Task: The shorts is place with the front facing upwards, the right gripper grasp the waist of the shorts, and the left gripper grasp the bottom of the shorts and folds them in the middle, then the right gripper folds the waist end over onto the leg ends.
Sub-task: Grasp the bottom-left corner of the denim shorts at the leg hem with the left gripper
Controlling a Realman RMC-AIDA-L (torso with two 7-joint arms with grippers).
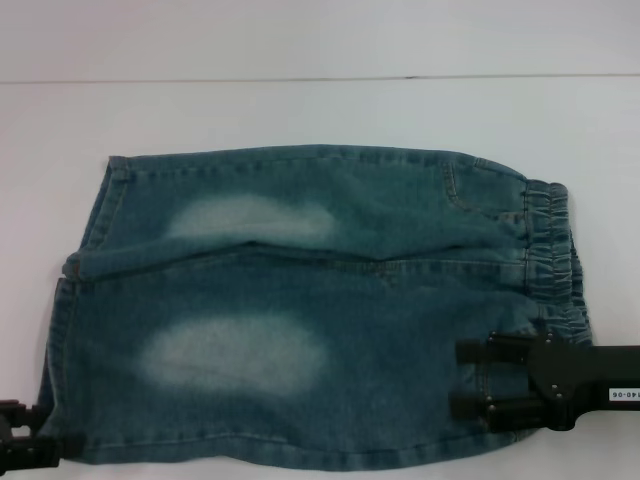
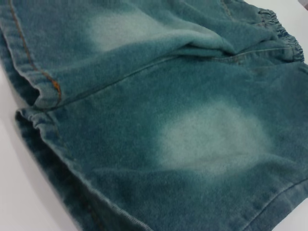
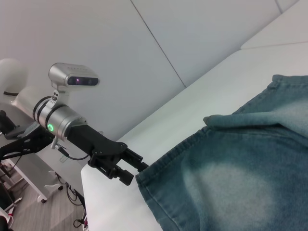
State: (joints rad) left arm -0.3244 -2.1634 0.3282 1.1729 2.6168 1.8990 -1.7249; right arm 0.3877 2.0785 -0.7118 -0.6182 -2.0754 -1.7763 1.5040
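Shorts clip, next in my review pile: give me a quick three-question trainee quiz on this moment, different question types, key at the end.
1. True or false: the denim shorts lie spread flat on the white table, not yet folded in the middle.
2. Multiple choice: the right claw is over which part of the shorts? A) the leg hems B) the near corner by the elastic waistband C) the far edge
3. Short answer: at which end of the shorts is the left claw, seen from the right wrist view?

Key
1. True.
2. B.
3. The leg-hem end, at the near corner, its fingers reaching the hem edge.
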